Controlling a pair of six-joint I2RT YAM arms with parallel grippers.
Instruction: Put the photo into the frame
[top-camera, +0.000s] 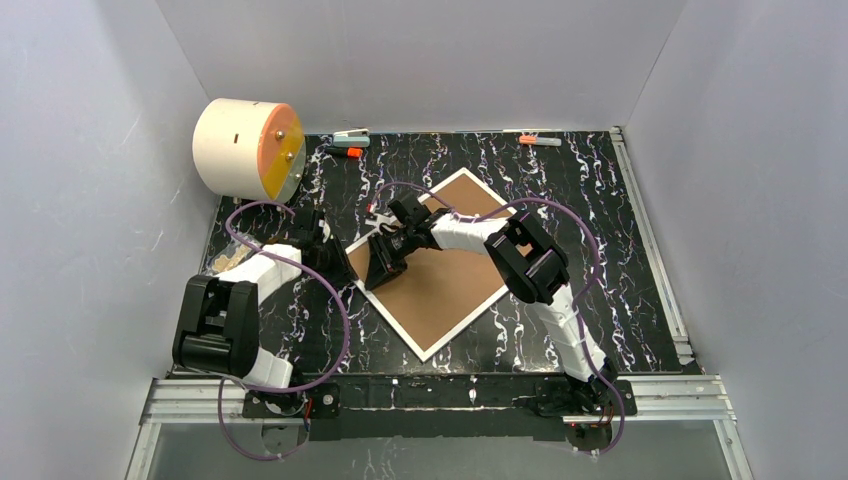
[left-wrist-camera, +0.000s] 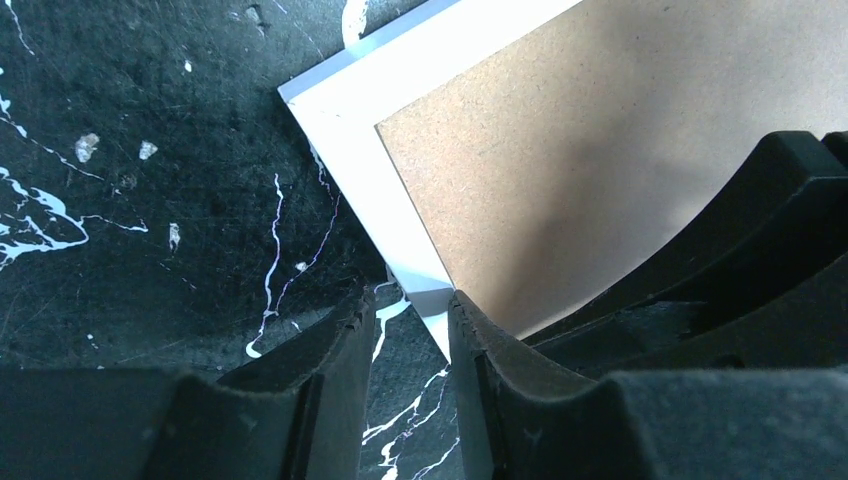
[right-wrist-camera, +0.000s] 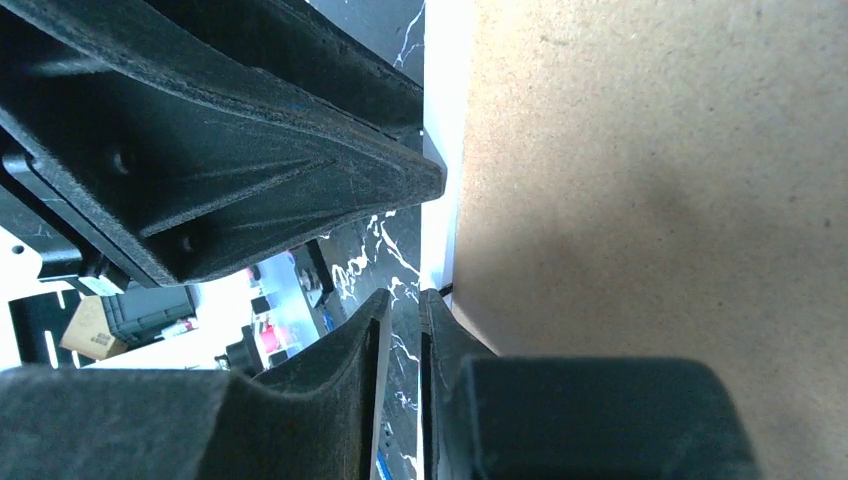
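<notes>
**Both end effectors working the frame's left rim, photo not in sight**

I am looking down at the black marbled desk (top-camera: 620, 230). The frame (top-camera: 450, 285) is lying flat across its middle, turned like a diamond, brown board back facing up and thin white rim showing all round. A white drum (top-camera: 245, 148) with an orange face is sitting at the far left, well apart from the work. I am not finding the photo in any view, so I cannot say where it is lying.

Both arms are reaching in to the frame's left edge, close beside each other. The left end effector (left-wrist-camera: 410, 310) is straddling the rim near a corner, its jaws partly narrowed, one finger over the desk and the other against the board. Whether it is actually pinching, I cannot tell. The right end effector (right-wrist-camera: 405, 310) is looking nearly closed, with the white rim running under one finger and mostly desk showing in the slim gap between them, so I am not reading that as a grip on the frame.

I am judging this as the early step of taking hold of the frame to raise or open it. The next move is calling for an even lift from both sides, so the thin rim does not slip or twist.
</notes>
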